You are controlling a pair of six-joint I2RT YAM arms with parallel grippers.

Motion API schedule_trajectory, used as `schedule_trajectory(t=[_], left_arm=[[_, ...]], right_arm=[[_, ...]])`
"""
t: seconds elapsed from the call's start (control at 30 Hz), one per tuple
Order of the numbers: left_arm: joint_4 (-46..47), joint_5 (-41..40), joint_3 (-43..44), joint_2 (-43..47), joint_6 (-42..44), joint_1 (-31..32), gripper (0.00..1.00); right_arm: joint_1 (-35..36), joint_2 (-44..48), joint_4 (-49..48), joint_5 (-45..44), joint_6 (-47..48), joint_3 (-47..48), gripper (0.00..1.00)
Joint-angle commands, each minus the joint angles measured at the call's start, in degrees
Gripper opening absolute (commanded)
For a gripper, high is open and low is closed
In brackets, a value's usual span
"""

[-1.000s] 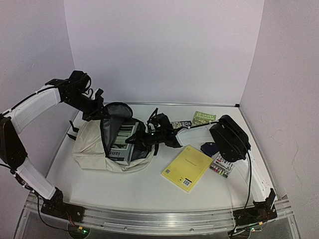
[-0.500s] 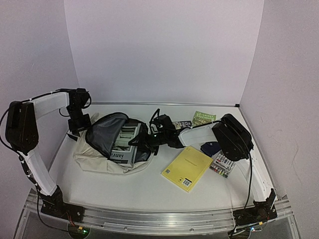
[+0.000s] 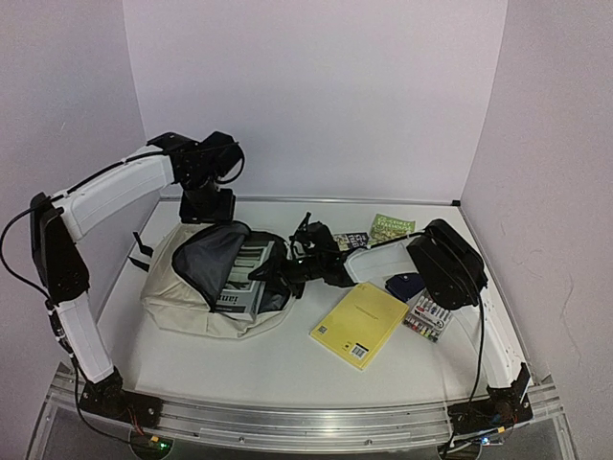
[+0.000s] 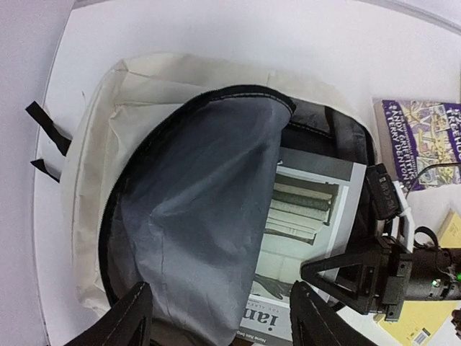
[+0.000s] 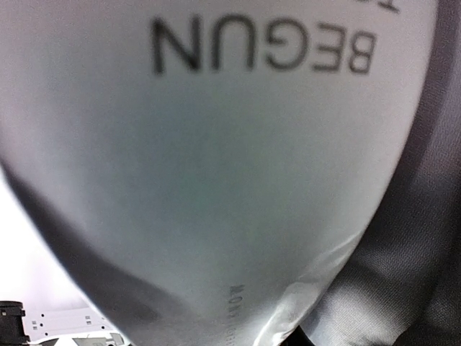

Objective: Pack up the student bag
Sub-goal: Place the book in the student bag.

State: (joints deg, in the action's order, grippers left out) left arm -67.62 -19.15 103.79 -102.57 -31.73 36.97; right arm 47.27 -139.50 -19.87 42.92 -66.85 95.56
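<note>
Tabletop [image 3: 287, 374], book [image 3: 239, 278] half-hidden in student bag [image 3: 172, 297]

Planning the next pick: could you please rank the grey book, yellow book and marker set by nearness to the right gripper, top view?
1. Grey book, inside the student bag, at the right gripper.
2. Yellow book, mid-table, nearer the bases.
3. Marker set, beyond it, rightmost.
</note>
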Motion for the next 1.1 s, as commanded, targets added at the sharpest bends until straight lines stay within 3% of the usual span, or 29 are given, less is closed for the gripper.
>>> schedule_trajectory(t=[0.0, 0.13, 0.6, 0.7, 0.83, 1.07], left_arm=[[-2.25, 0.21, -0.36, -5.70, 1.45, 0.64, 0.59], [0.30, 1.35, -2.14, -8.45, 1.74, 0.65, 0.55], [2.43, 1.98, -0.34, -18.19, 3.57, 0.63, 0.55], [2.16, 0.98, -0.39, -18.90, 3.87, 0.56, 0.40], [2.53, 1.55, -0.52, -17.81, 4.59, 0.56, 0.03], [6.25, 9.07, 0.75, -9.17, 8.66, 0.65, 0.00]], right_arm=[[-0.31, 0.34, -2.07, -0.23, -3.14, -1.24, 0.00], [-0.33, 0.29, -3.35, 0.10, -4.36, -1.86, 0.00], [-0.28, 1.46, -6.85, 0.59, -5.69, -3.88, 0.00], [-0.31, 1.71, -7.74, 0.84, -6.51, -4.28, 0.00], [-0.32, 2.35, -9.45, 1.26, -7.48, -5.09, 0.00], [-0.06, 1.43, -13.28, 1.79, -10.41, -3.56, 0.00]])
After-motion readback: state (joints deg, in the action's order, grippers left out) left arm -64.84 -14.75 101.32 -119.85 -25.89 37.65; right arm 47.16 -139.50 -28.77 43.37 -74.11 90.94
